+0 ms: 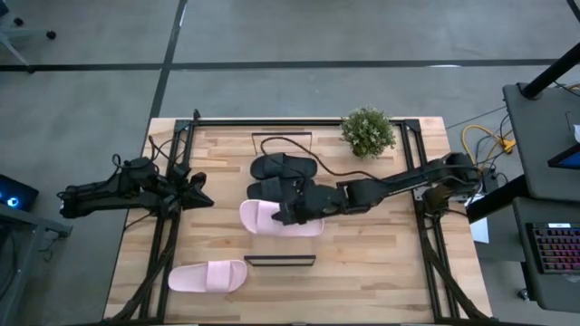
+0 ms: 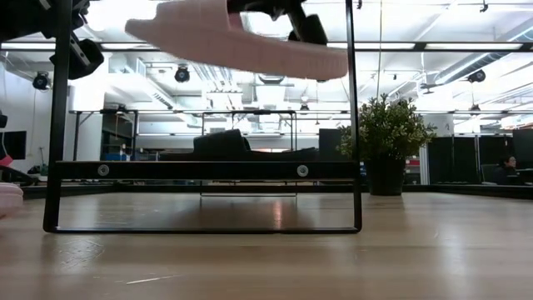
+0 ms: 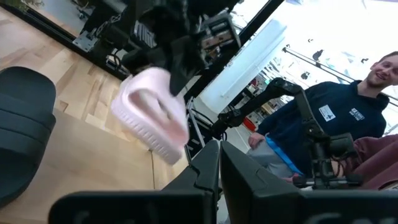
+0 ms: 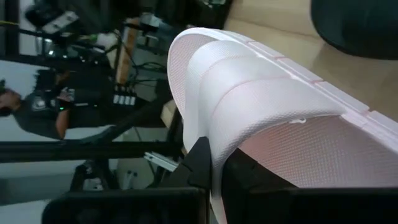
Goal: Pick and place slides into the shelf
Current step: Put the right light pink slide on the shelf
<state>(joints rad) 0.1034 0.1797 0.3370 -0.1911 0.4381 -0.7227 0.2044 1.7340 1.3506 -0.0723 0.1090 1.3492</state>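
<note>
A pale pink slide (image 1: 268, 220) hangs above the middle of the table, high in the low view (image 2: 241, 37), with my right gripper (image 1: 288, 210) shut on it. Two black slides (image 1: 283, 166) (image 1: 270, 188) lie sole-down side by side on the shelf (image 2: 200, 170), just beyond it. A second pink slide (image 1: 208, 274) lies flat on the table near the front left. My left gripper (image 1: 201, 195) stays shut and level at the table's left side, holding nothing. My right gripper pinches the pink slide's wide strap at its edge (image 4: 214, 146), one finger (image 4: 249, 171) under the strap and one (image 4: 198, 158) outside it. The fingers come from the table's right, slanting down. The slide is lifted clear, roughly level, sole down.
A potted plant (image 1: 368, 131) stands at the far edge, right of centre. A black cable (image 1: 299, 145) trails across the far part of the table. The shelf's near frame end (image 1: 279, 261) stands in front of the lifted slide. A person (image 3: 339, 118) sits beyond the table.
</note>
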